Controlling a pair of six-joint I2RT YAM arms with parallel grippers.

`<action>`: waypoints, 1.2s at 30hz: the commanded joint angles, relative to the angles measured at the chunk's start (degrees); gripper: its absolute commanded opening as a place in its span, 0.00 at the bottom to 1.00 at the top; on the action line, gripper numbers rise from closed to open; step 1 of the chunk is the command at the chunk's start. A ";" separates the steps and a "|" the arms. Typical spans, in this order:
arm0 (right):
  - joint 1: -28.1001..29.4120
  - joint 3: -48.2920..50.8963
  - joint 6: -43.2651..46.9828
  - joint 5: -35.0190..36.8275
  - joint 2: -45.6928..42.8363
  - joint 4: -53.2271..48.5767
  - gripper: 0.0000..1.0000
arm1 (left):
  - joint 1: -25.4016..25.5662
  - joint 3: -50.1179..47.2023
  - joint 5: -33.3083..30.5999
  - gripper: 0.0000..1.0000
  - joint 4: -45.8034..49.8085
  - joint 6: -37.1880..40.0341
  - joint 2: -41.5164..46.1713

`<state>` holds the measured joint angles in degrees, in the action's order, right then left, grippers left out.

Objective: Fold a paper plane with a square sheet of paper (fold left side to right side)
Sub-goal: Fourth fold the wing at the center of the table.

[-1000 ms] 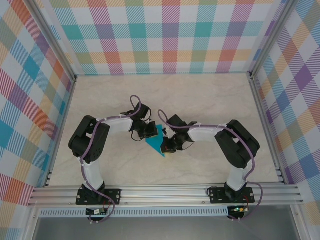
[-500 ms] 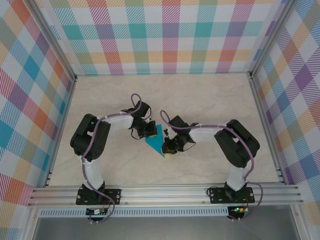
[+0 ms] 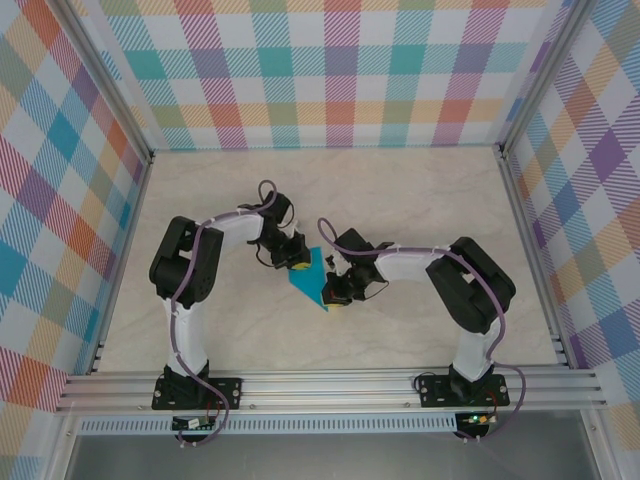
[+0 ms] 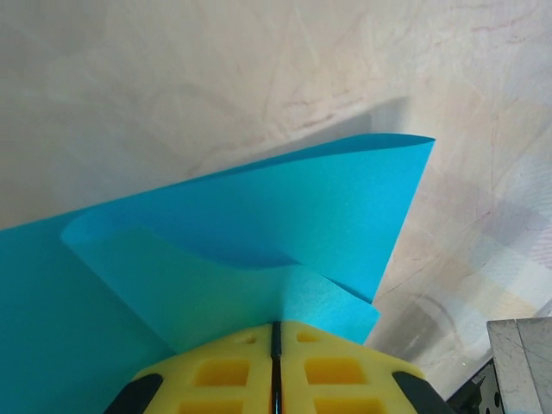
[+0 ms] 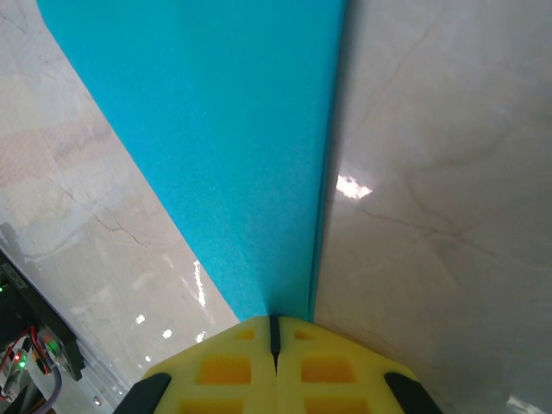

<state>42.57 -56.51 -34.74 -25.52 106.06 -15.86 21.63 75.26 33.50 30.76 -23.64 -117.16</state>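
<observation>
Curled teal paper (image 4: 259, 203) at left gripper (image 4: 275, 328)

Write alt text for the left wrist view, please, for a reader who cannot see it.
The left gripper, yellow fingers shut, pinches a curled-up flap of the teal-blue paper at bottom centre. The sheet's sharp corner points up and right over the pale marbled table.

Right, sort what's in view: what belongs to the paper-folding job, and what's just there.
Job: teal paper, left fingers pinching its curled flap, right fingers shut at its pointed end.
Just there: table, plaid walls, metal rail.
</observation>
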 commanded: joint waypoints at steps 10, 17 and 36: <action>1.64 1.58 0.72 4.61 4.59 -10.78 0.00 | -6.94 3.18 -8.89 0.09 -4.34 4.86 -3.32; 1.66 1.58 1.04 4.58 4.34 -10.63 0.00 | -9.30 1.46 -4.74 0.08 -8.20 7.67 -1.92; 1.66 0.09 1.66 6.02 5.29 -11.97 0.00 | -4.62 -16.59 -2.93 0.07 -17.80 -1.26 26.12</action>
<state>43.00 -58.74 -33.85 -24.47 107.11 -18.15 13.96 64.47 30.57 17.08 -20.47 -94.17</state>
